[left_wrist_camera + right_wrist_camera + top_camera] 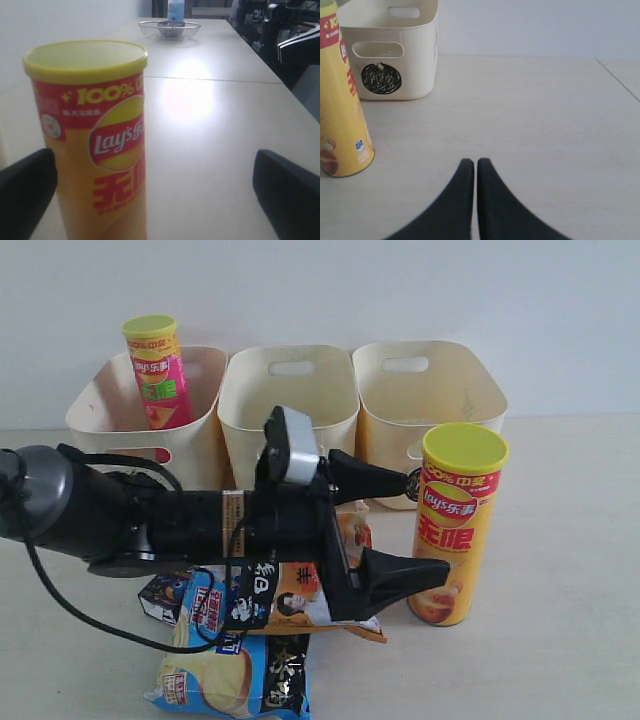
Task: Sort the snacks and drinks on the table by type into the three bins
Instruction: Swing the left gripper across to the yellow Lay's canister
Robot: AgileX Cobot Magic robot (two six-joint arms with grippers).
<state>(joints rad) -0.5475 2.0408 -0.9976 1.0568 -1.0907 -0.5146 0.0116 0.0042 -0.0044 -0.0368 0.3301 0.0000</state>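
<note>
The orange-yellow Lay's can (458, 525) (92, 140) (340, 100) stands upright on the table in front of the right bin (432, 390). My left gripper (420, 525) (155, 200) reaches across from the left, open, with the can between its fingers and close to one finger (25, 195). The pink can (158, 375) stands in the left bin (100, 410). The middle bin (290, 400) looks empty. Under the left arm lie the orange noodle bag (315, 605), the blue bag (235, 675) and a dark purple carton (162, 595). My right gripper (476, 162) is shut, empty, low over bare table.
The right wrist view shows the bin with the black circle mark (395, 50) behind the can. A wire basket (170, 29) holding a bottle sits far down the table, with dark equipment (272, 25) at that side. A white wall stands behind the bins.
</note>
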